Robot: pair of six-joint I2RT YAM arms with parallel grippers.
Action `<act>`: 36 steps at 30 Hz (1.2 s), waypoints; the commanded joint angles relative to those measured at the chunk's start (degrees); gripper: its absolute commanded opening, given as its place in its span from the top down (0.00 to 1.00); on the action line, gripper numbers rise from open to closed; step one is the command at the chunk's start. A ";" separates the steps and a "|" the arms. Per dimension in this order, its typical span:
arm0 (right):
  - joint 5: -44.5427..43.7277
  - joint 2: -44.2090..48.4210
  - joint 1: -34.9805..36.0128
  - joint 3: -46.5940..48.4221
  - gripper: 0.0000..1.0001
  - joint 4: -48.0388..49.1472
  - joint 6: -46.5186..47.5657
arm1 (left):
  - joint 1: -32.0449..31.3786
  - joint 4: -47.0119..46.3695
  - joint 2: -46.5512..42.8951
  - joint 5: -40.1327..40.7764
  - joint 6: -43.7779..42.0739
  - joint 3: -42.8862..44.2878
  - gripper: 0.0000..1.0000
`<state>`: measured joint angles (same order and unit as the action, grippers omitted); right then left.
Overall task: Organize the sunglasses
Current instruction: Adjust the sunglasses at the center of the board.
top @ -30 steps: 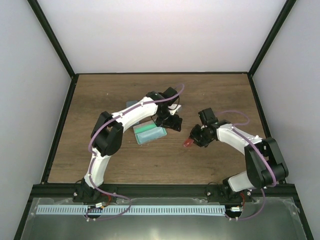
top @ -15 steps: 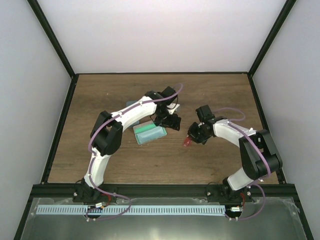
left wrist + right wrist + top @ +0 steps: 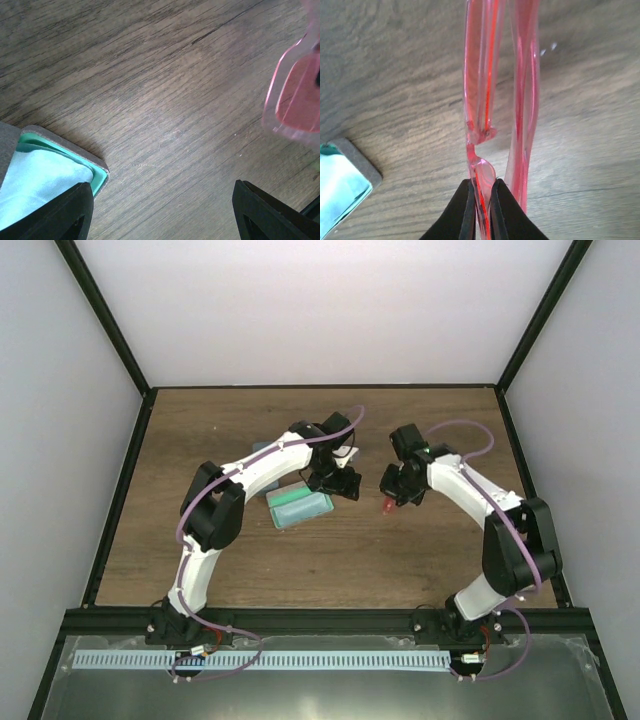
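Wood-grain tabletop [image 3: 200,440] — pale walls [image 3: 320,310], black posts [image 3: 105,315] — red sunglasses [image 3: 385,508] mid-table.

The sunglasses [image 3: 385,506] are right of the case [image 3: 61,146], which holds a cloth [image 3: 35,175].

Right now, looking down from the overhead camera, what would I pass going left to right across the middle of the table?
teal-lined case → left gripper → red sunglasses
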<state>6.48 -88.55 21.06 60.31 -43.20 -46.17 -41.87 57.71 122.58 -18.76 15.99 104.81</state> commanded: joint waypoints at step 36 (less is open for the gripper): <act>-28.21 -16.56 11.50 16.42 0.56 -19.42 9.54 | 0.98 -0.76 -2.95 1.31 -1.42 -2.48 0.22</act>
<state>-24.99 -112.92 31.88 75.92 -66.85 -36.82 -40.38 57.65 121.32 -16.82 15.73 102.08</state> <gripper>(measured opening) 0.436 0.780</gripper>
